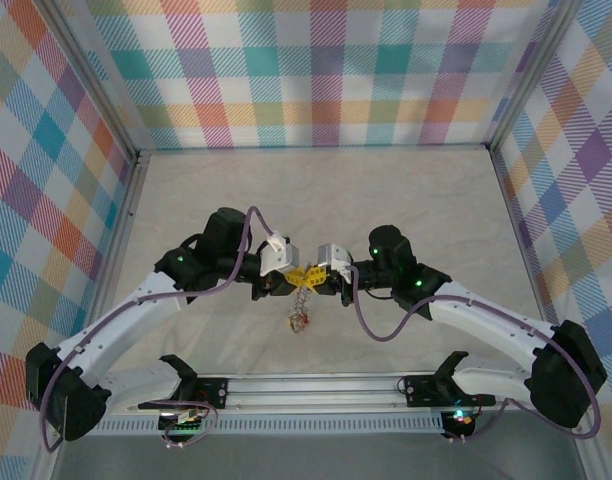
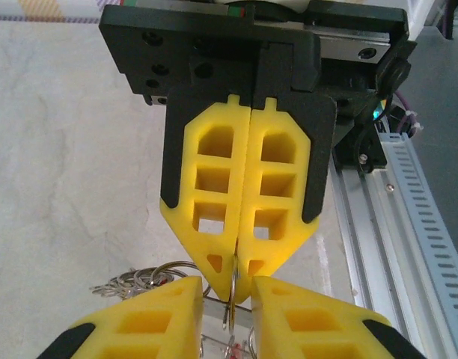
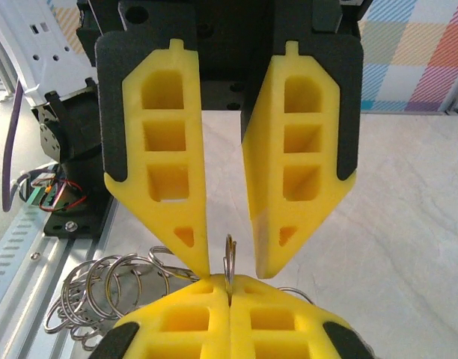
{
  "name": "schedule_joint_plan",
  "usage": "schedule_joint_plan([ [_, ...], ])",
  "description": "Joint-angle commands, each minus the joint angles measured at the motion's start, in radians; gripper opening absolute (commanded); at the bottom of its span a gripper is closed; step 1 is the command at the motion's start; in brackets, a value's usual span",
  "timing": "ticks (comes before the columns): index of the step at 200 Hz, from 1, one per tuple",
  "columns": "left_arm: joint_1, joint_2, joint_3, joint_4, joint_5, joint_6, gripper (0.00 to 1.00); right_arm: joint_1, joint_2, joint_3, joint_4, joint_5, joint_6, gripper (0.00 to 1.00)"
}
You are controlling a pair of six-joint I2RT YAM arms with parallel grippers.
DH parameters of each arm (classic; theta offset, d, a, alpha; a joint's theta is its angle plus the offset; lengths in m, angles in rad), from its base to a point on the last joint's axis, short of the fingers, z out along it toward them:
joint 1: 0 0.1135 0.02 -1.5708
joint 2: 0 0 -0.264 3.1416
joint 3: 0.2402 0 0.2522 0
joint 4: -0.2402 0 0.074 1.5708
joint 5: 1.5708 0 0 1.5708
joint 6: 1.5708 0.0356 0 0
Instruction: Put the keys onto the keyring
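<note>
Keyring [image 3: 230,258] was pinched by my closed right gripper [image 3: 230,288]; left gripper [image 3: 234,270] gaped around it, small rings [image 3: 94,303] bunched lower left.

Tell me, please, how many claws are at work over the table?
2. The left claw is open, straddling the keyring. The right claw faces it tip to tip, shut on that ring.
</note>
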Motion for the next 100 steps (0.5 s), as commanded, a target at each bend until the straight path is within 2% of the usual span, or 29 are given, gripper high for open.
schedule_joint_plan([
  [1,-0.009,0.011,0.019,-0.037,0.04,0.037,0.19,0.005,-0.034,0.013,0.037,-0.033,-0.028,0.0],
  [10,-0.009,0.013,0.015,-0.022,0.043,0.035,0.16,0.006,-0.039,0.011,0.035,-0.029,-0.029,0.0],
  [26,-0.008,0.009,0.014,-0.009,0.043,0.031,0.16,0.005,-0.044,0.006,0.037,-0.025,-0.029,0.0],
  [42,-0.008,0.003,0.009,-0.007,0.044,0.04,0.2,0.005,-0.049,0.005,0.029,-0.025,-0.032,0.0],
  [63,-0.007,-0.004,0.009,-0.014,0.045,0.062,0.2,0.005,-0.054,0.003,0.011,-0.022,-0.039,0.0],
  [100,-0.005,-0.023,-0.004,-0.03,0.052,0.12,0.1,0.005,-0.065,0.004,0.0,-0.024,-0.042,0.0],
])
